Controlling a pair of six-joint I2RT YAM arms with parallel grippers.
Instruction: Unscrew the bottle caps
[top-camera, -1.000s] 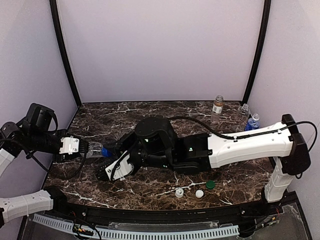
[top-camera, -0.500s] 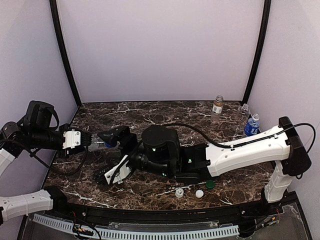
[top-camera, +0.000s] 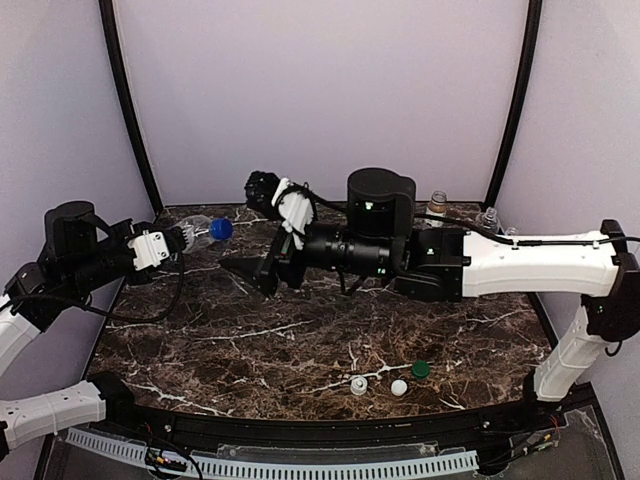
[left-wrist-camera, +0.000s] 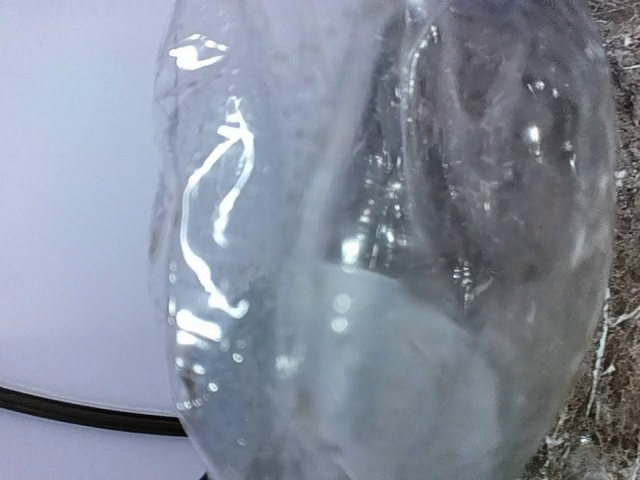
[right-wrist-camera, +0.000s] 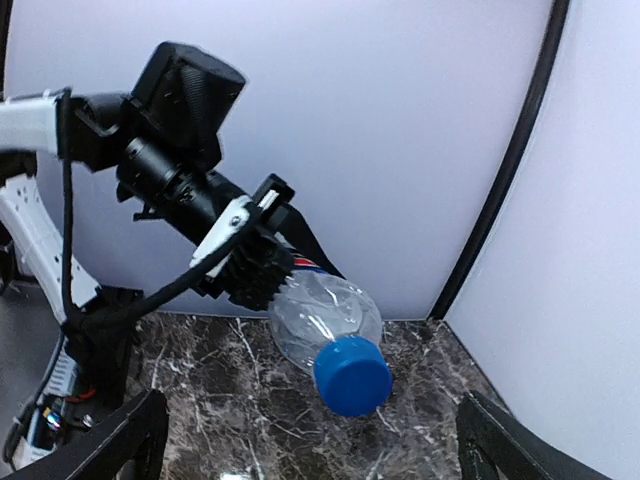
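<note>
A clear plastic bottle with a blue cap hangs above the table's back left, lying sideways, cap pointing right. My left gripper is shut on its body. In the right wrist view the bottle and blue cap point at the camera, gripped by the left gripper. My right gripper is open just right of the cap, its fingers spread wide on either side without touching it. The bottle fills the left wrist view and hides that gripper's fingers.
Two white caps and a green cap lie loose near the front edge. A tan-labelled bottle and a plain bottle stand at the back right, behind the right arm. Walls close in the left, back and right.
My right gripper has opened and swung up and back, slightly to the right. The left arm has lifted the bottle up and back.
</note>
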